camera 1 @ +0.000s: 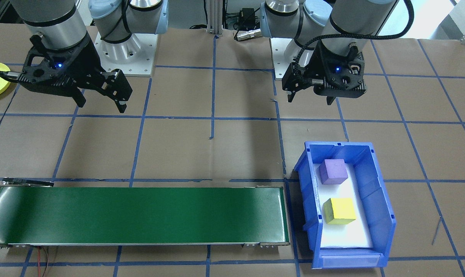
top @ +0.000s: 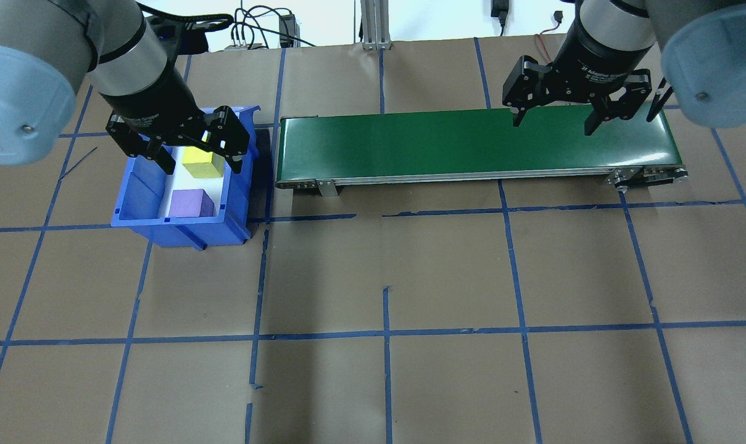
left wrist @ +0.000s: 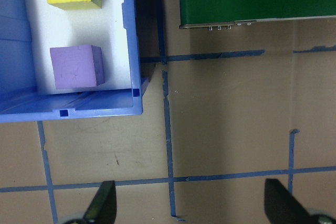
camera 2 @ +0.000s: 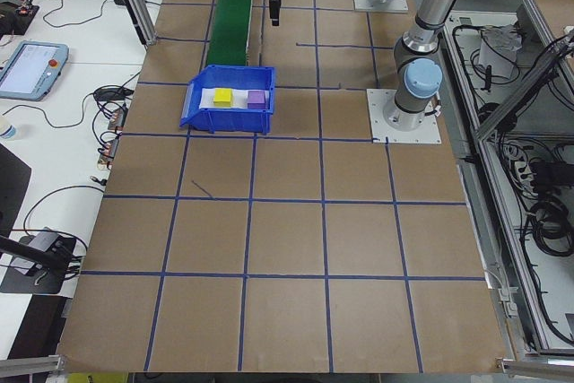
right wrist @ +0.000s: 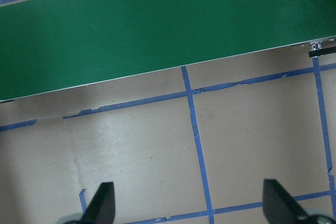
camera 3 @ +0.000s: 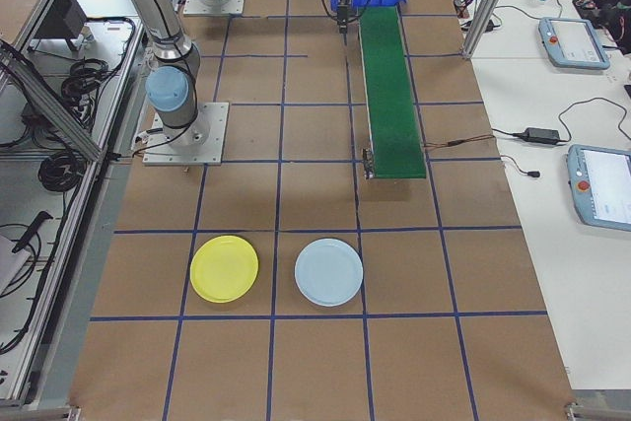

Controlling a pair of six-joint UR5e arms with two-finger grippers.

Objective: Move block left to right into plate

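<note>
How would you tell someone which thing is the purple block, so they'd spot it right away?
Find the long green conveyor belt; at one end sits a blue bin. Two cubes lie on its white floor. The purple block is the one nearer the robot's base, matte lilac, while its neighbour, the yellow block, sits toward the bin's open front.

Brown paper-covered table [top: 447,271] with blue tape grid, green conveyor belt [top: 471,143], blue bin [top: 139,203], yellow plate [camera 3: 224,268], pale blue plate [camera 3: 329,271]

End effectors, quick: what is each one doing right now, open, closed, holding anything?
Left end effector: open, empty, above the table beside the blue rectangular plastic bin.
Right end effector: open, empty, above the table beside the long green conveyor belt.
</note>
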